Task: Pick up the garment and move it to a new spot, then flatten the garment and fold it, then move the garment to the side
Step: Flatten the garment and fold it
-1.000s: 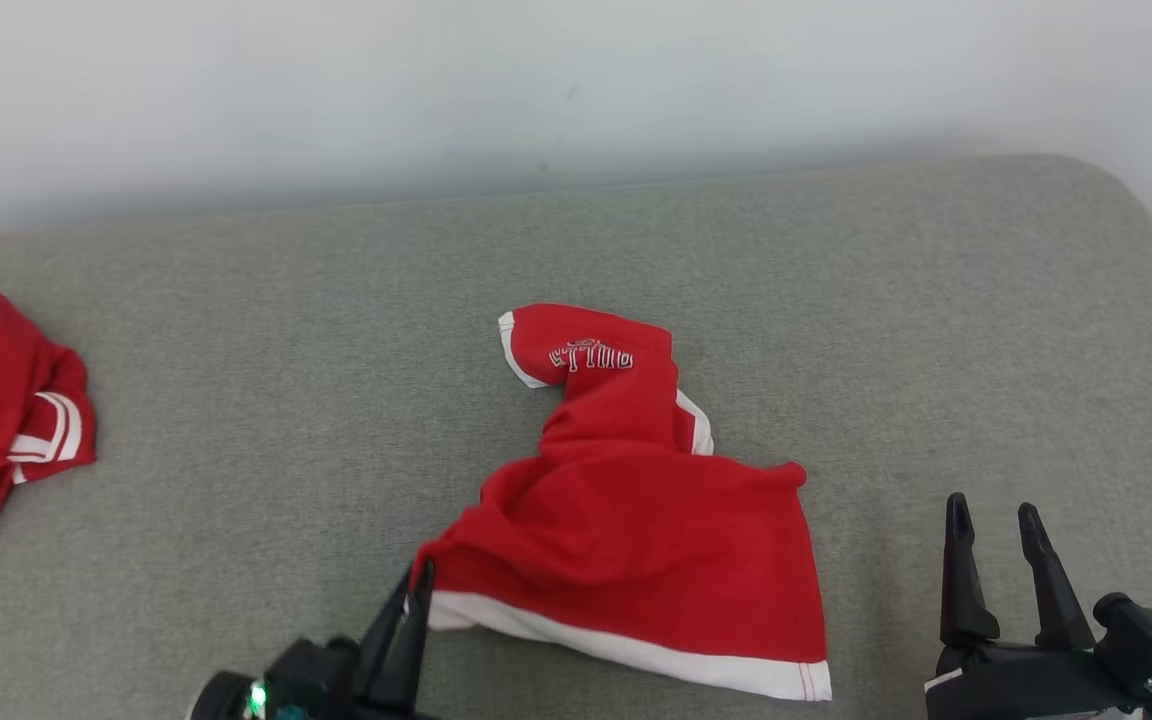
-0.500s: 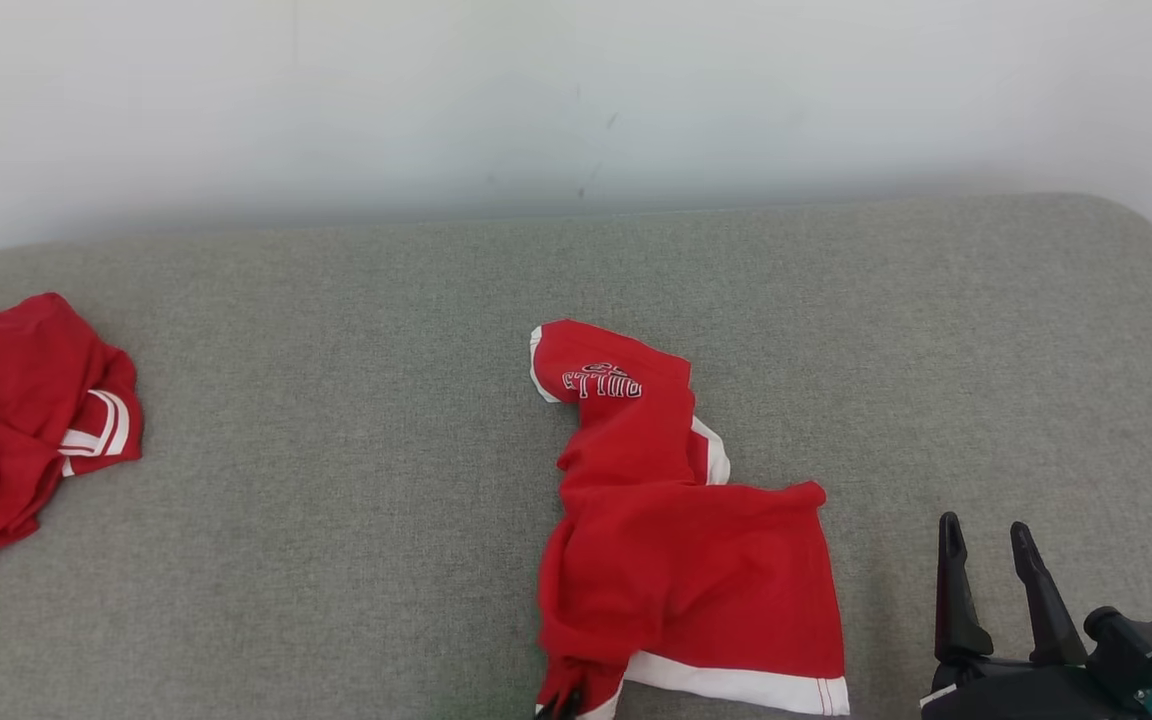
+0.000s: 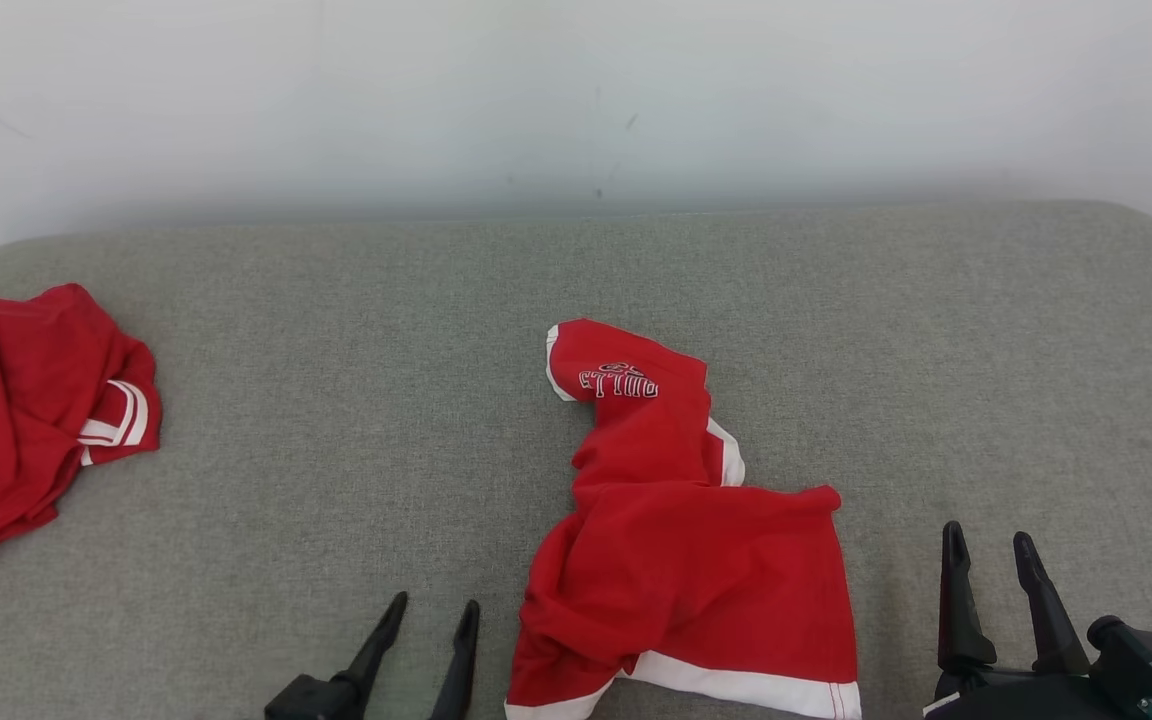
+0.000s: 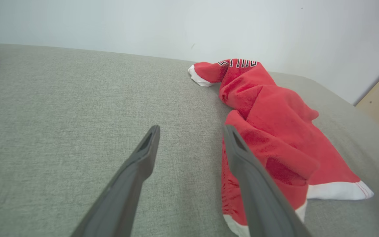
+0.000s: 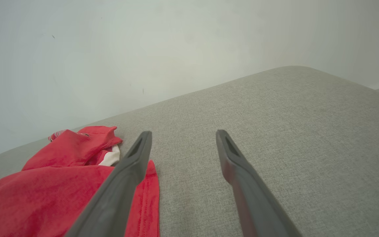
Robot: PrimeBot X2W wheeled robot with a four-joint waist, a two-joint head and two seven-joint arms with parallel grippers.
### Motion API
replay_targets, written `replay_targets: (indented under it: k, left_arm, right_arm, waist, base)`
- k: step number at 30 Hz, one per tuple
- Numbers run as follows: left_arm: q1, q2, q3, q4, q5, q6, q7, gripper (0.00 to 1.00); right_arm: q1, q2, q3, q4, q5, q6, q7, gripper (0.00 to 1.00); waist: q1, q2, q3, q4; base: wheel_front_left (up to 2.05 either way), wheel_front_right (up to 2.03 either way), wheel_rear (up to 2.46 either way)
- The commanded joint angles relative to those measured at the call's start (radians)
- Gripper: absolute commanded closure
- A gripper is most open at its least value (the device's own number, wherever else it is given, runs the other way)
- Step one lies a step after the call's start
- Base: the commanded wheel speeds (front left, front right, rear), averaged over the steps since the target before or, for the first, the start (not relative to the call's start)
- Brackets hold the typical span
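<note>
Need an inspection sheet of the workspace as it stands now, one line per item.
Surface: grey cushioned surface, rounded far corners.
Job's things: red garment with white trim, crumpled at centre, neither flat nor folded.
Clutter: second red garment, bunched at the far left.
End effectors: left end effector open, just left of the red garment, holding nothing; right end effector open, to its right, holding nothing.
Cables: nothing seen.
Surroundings: pale wall behind.

you see bright, soft, even light over the grey cushion (image 3: 336, 420), with only a faint shadow band where it meets the white wall (image 3: 576, 90). the head view is crisp. in the wrist views, the left end effector (image 4: 192, 129) and right end effector (image 5: 183, 132) turn soft and stretched toward the bottom edge.
</note>
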Motion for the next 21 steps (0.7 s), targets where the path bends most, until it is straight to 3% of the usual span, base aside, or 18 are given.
replay_targets:
  k: [1, 5, 21]
  left_arm:
    - [0.011, 0.003, 0.007, -0.002, 0.006, 0.002, -0.002, 0.00]
    - [0.024, 0.008, 0.026, 0.025, 0.011, 0.002, -0.002, 0.00]
    - [-0.039, -0.006, -0.166, 0.209, 0.023, 0.002, -0.002, 0.00]
  right_arm:
    - [0.005, 0.001, -0.001, 0.000, 0.001, -0.002, -0.002, 0.00]
    - [0.003, 0.001, 0.005, 0.004, 0.001, -0.002, -0.002, 0.00]
    - [-0.010, 0.001, -0.005, 0.005, -0.010, -0.002, -0.002, 0.00]
  waist:
    - [0.0001, 0.0000, 0.000, 0.001]
    - [0.0001, 0.0000, -0.002, 0.001]
    - [0.0001, 0.0000, 0.007, -0.019]
  base:
    - [0.00, 0.00, 0.00]
    - [0.00, 0.00, 0.00]
    - [0.00, 0.00, 0.00]
